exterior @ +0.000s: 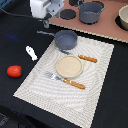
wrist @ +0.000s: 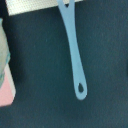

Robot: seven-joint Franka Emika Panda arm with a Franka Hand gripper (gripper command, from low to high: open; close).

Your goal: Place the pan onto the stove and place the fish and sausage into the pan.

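Step in hand, as I judge it: reaching for the pan point(exterior: 66, 39), nothing yet moved. The pan sits at the far corner of the striped placemat point(exterior: 95, 95), just short of the stove point(exterior: 112, 31); its thin handle point(wrist: 73, 50) points to the exterior view's left, directly under the gripper point(exterior: 46, 22). The jaws stand apart. Fish point(exterior: 31, 52) and sausage point(exterior: 14, 71) lie on the dark table. Next move calls for descent centred on the handle.
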